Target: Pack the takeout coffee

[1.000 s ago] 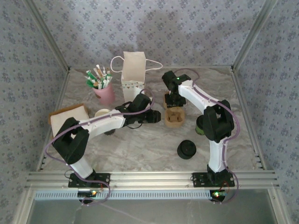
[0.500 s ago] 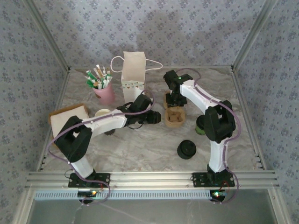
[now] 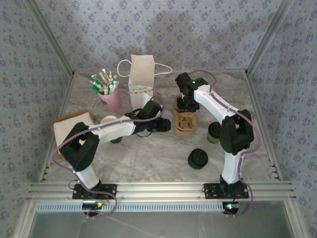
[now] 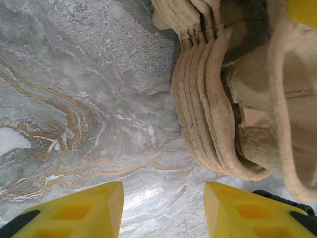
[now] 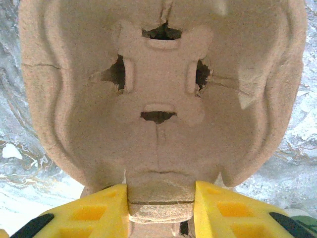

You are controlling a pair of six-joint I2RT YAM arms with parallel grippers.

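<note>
At table centre | right gripper (image 5: 161, 197) pinches beige moulded-pulp cup carrier (image 5: 158, 99) by its edge | left gripper (image 4: 163, 198) part-open, empty, left of carrier stack (image 4: 208, 99) | lidded dark-green paper coffee cup (image 3: 214, 133) upright, near-right of both, nearer the right arm

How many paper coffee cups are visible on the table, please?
2: one open cup, cream inside, beside the left arm; one dark cup beside the right arm. Others may be nested or hidden.

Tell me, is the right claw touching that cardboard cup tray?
Touching. In the right wrist view the right gripper has its yellow fingers pressed on both sides of a tab of the cardboard cup tray, no gap.
</note>
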